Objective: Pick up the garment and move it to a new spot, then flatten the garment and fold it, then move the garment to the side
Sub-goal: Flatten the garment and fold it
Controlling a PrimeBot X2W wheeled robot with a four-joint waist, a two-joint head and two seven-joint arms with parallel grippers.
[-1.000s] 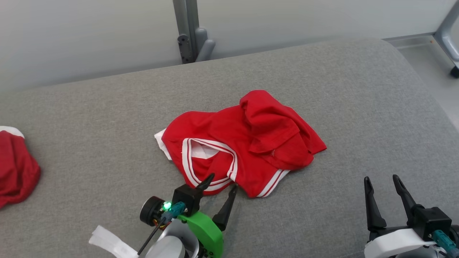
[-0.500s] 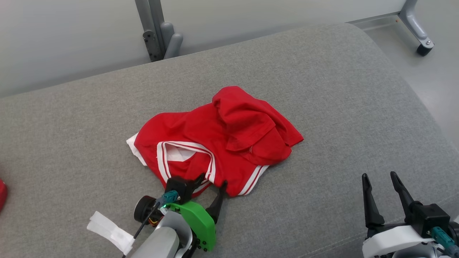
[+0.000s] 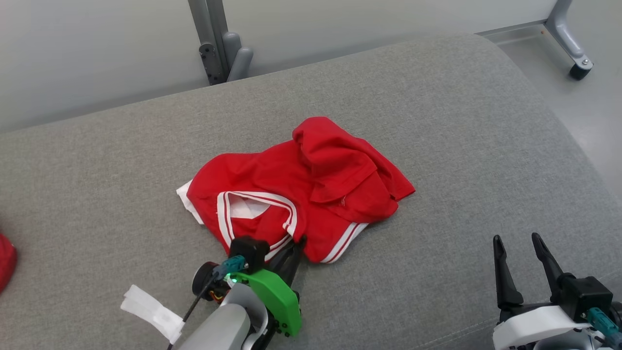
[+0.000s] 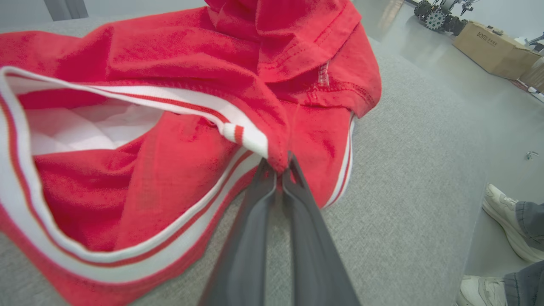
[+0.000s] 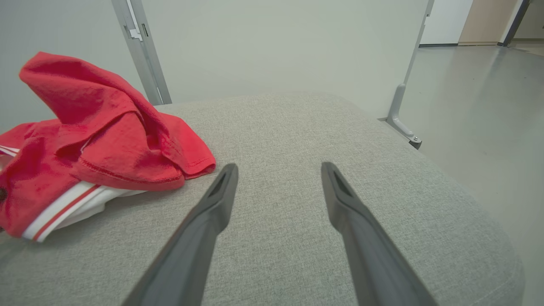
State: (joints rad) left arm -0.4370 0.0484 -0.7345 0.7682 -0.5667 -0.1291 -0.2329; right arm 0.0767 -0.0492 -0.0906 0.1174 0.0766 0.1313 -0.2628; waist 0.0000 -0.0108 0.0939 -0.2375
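A: How far along is the robot?

B: Barely begun, by the look of it. The garment (image 3: 301, 189) lies crumpled near the middle of the cushion (image 3: 437, 121), not lifted, flattened or folded. The left gripper (image 3: 293, 242) has its fingers pressed together on the near edge, pinching a fold of red cloth just under the striped trim.

A: And the right gripper (image 3: 515, 237)?

B: It hangs over bare cushion well to the right, fingers spread, holding nothing.

A: What is the cloth like?

B: It is a thin, limp red knit with stitched hems and white ribbed trim carrying a red stripe. White lining shows inside the opening. It is heaped higher on the far side. The cushion is a coarse grey weave with a rounded corner.
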